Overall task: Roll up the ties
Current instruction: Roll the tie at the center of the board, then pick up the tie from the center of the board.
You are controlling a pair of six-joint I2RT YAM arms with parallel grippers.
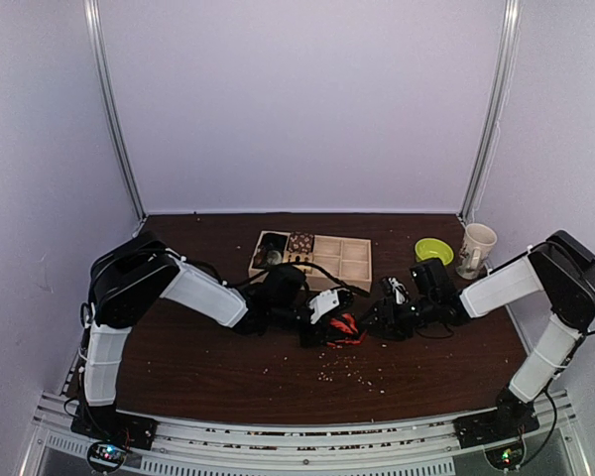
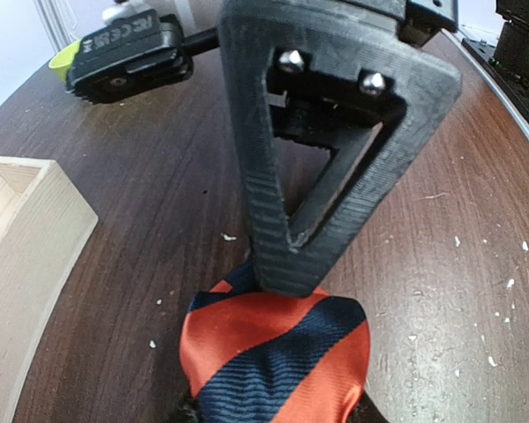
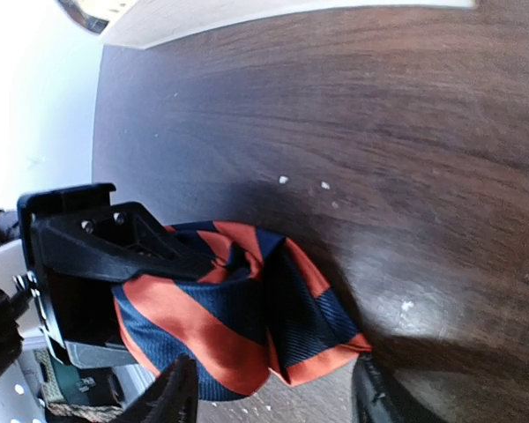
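Ties duty at the middle of the table (image 1: 228,369): the red-orange and dark striped tie (image 3: 238,308) sits wound into a fat bundle between my two arms, close in front of the wooden tray (image 1: 369,260).

My left gripper (image 1: 329,313) is closed on the tie. One finger (image 2: 335,150) bears down on the top of the roll, while the other is mostly hidden beneath the cloth. My right gripper (image 3: 273,398) stands open, its two tips apart at the near side of the bundle and touching it.

I judge the winding to be nearly finished. The fabric is gathered, though the outer layers look loose and one folded corner sticks out toward the bare wood. The next move calls for the right fingers to tuck that corner and snug the coil while the left keeps its hold, because slack here could let the roll spring apart.

Room is tight between the two wrists, which nearly meet over the bundle. The tray edge lies just behind the left arm, with small patterned rolls (image 1: 299,242) in its far compartments. A green bowl (image 1: 433,250) and a cup (image 1: 475,250) stand behind the right arm. Open wood, dotted with pale crumbs, stretches toward the near edge, and that is where I have space to work.
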